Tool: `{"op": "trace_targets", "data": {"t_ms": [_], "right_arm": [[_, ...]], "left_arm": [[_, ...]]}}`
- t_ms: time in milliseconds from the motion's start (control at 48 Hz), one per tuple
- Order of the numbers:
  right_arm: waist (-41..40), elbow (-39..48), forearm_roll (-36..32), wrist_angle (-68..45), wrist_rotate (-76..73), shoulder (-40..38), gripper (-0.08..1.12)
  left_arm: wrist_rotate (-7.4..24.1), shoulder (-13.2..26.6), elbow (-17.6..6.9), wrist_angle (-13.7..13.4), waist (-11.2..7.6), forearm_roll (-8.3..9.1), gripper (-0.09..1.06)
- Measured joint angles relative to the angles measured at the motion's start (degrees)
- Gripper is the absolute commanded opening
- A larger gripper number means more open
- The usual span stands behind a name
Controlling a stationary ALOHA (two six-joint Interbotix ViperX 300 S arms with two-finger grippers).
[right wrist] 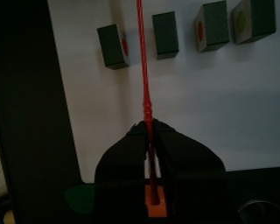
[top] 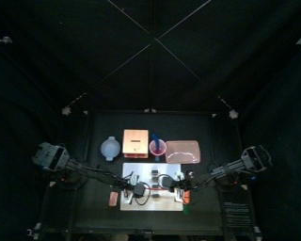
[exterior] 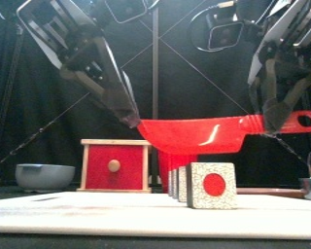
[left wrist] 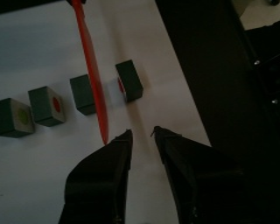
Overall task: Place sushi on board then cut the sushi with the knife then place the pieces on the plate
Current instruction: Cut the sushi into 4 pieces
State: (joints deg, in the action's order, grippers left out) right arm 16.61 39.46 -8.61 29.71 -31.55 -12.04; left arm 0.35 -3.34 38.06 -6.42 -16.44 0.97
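Knife (exterior: 204, 131) over sushi (right wrist: 166, 35), four pieces from wrist

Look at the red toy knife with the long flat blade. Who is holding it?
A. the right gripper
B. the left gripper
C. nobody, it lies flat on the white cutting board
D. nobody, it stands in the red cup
A: the right gripper is shut on the handle of the red toy knife, with the blade over the row of dark green toy sushi blocks. The left gripper is open and empty.
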Motion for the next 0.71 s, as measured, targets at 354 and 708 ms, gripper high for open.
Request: {"op": "trace_targets", "data": {"t_ms": [354,708], "right_arm": [[0.00,6.06,6.50,10.46,-0.35,-12.22,0.40],[-2.90,15.47,16.88,13.80,-0.35,-20.74,0.42]], "left_arm": [[0.00,-8.09,6.06,8.70,3.96,6.94,0.78],[0.00,-7.65,8.35,13.97,8.17,8.26,0.78]]}}
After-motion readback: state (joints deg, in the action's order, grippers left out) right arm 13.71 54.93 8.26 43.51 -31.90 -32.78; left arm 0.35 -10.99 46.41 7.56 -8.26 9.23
